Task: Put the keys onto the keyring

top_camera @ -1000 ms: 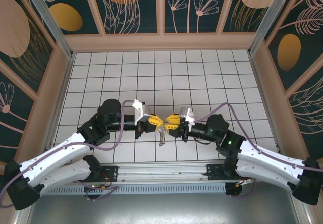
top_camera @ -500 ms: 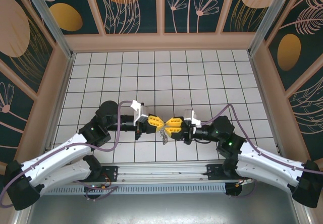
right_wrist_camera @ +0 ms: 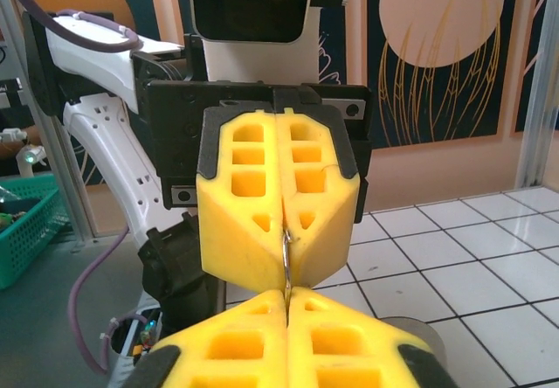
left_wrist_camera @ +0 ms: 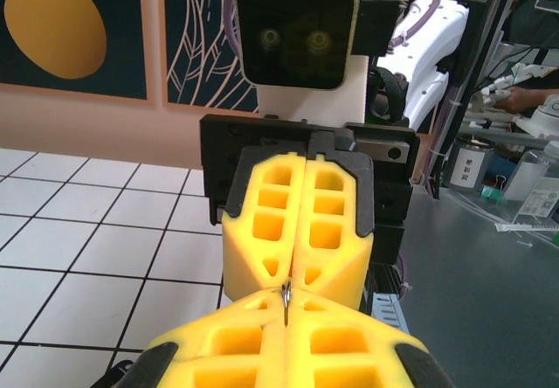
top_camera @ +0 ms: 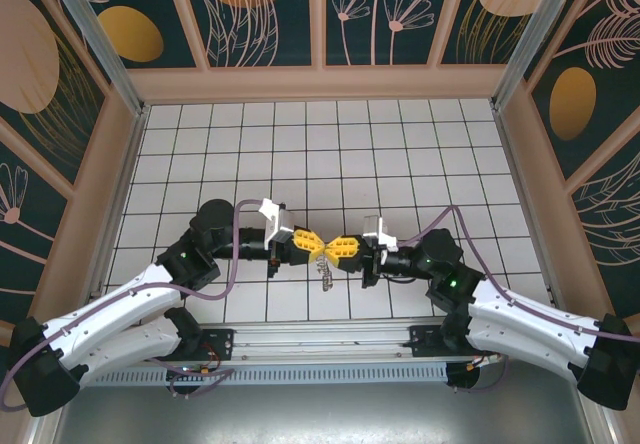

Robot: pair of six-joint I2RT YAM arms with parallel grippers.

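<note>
Keyring point(right_wrist_camera: 286, 252) clenched by left tool point(top_camera: 308, 246) and right tool point(top_camera: 336, 247), tips now nearer together

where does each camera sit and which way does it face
Top external: above and behind the arms, looking down on the tiled table; both arms show, left gripper and right gripper meeting tip to tip.
Left wrist: on the left arm, facing the right gripper head-on; its own yellow fingers at the bottom edge.
Right wrist: on the right arm, facing the left gripper; its own yellow fingers at the bottom.
Shared: both wrist views show the thin metal piece pinched between the two shut grippers.
</note>
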